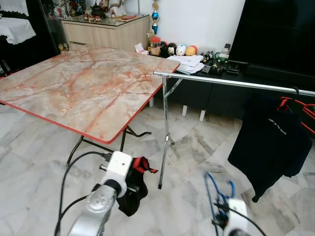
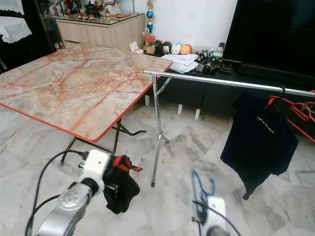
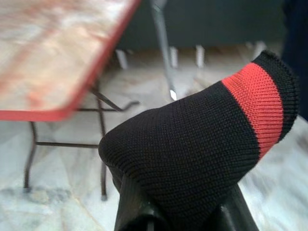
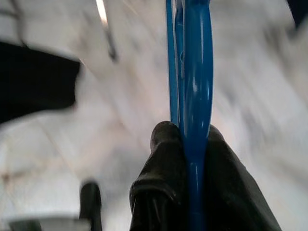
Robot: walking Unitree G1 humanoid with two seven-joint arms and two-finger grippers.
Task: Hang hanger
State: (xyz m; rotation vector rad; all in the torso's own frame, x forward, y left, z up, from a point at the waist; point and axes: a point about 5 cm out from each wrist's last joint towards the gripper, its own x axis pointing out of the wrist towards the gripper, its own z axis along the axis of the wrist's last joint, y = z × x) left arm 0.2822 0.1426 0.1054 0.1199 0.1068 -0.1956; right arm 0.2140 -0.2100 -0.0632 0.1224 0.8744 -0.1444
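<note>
My right gripper [image 4: 190, 144] is shut on a blue plastic hanger [image 4: 195, 72], which stands up from the wrist low at the front right [image 1: 216, 191]. My left gripper [image 3: 185, 211] is shut on a black knit garment with a red band [image 3: 202, 134], which hangs bunched below the left wrist [image 1: 133, 189]. A silver clothes rail [image 1: 231, 81] runs across the right side on a thin upright leg [image 1: 165, 137]. On it hang a black T-shirt [image 1: 270, 142] and red hangers [image 1: 300, 105].
A marble-pattern folding table [image 1: 83, 83] with a red edge stands at the left, its dark legs close to my left arm. A low dark cabinet [image 1: 216, 93] with papers and small toys lines the back wall. The floor is pale marble tile [image 1: 197, 147].
</note>
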